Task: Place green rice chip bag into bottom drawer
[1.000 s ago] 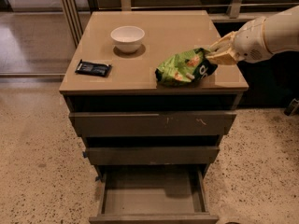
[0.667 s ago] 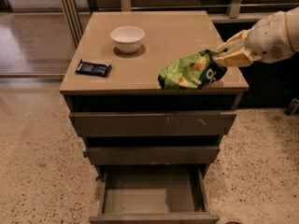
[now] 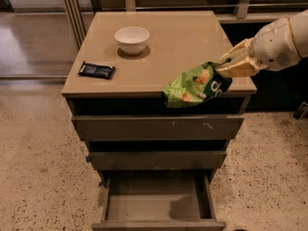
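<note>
My gripper comes in from the right and is shut on the dark end of the green rice chip bag. The bag hangs tilted in the air over the front right edge of the cabinet top, its green end drooping down past the edge toward the top drawer. The bottom drawer is pulled out below, showing its grey inside with nothing in it. The bag is well above it and a little to its right.
A white bowl stands at the back left of the cabinet top. A small dark blue packet lies near the left edge. The top drawer and middle drawer stick out slightly. Speckled floor surrounds the cabinet.
The gripper has lifted the bag off the cabinet top and carried it forward, so that it now hangs over the front edge.
</note>
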Controlling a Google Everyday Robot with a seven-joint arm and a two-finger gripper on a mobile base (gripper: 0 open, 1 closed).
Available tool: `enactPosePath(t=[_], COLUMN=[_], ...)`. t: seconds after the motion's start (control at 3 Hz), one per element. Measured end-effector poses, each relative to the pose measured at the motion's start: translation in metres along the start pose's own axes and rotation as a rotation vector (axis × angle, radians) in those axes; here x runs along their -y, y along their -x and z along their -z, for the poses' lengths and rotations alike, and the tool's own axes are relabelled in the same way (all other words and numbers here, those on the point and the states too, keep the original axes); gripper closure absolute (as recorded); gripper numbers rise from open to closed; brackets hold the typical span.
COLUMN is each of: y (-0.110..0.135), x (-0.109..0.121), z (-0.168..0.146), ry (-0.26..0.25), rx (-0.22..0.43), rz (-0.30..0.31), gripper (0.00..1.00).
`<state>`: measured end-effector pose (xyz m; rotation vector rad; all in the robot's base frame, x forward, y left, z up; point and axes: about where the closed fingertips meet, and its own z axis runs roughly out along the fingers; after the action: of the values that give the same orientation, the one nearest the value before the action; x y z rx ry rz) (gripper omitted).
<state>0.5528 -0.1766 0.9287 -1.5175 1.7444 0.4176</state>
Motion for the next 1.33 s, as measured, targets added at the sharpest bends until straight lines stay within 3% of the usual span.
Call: enactPosePath(t=[0.33, 0.67, 1.0, 1.33], y=[-0.008, -0.016, -0.046, -0.101], x=[-0.029, -0.074, -0.11, -0.137], z=[0.004, 0.015, 0.009, -0.023], ry=[0.03, 0.077, 0.138, 0.206], rx=[-0.031, -0.071, -0.077, 0.018], rz=[-0.012, -0.051, -0.091, -0.135], gripper=[1.0, 1.0, 1.0, 1.0])
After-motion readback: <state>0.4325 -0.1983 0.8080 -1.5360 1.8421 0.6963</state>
